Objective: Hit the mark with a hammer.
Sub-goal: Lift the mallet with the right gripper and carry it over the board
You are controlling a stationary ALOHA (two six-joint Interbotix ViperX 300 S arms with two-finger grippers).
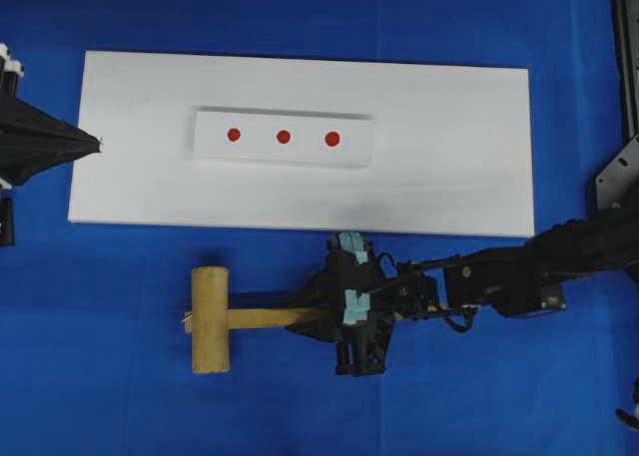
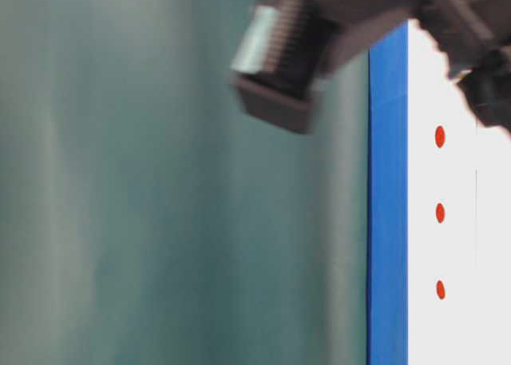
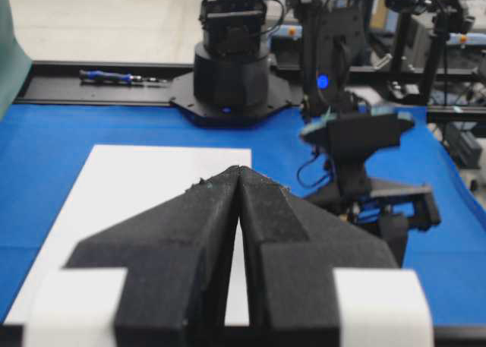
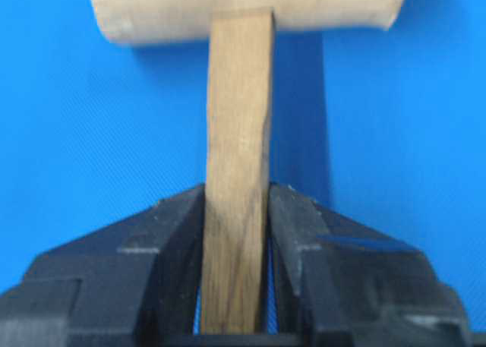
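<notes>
Blue bench (image 1: 300, 406) carries a big white board (image 1: 449, 157), with a smaller white plate (image 1: 285, 122) on it bearing three red marks (image 1: 284, 137) in a row. Right arm stretches low from the right edge, its gripper (image 1: 334, 311) slanting down, jaws clamped on the hammer (image 1: 211, 319) handle. Hammer lies flat on the bench just below the board, head pointing left. Left gripper (image 1: 95, 144) hovers at the board's left edge, jaws clenched, holding nothing.
</notes>
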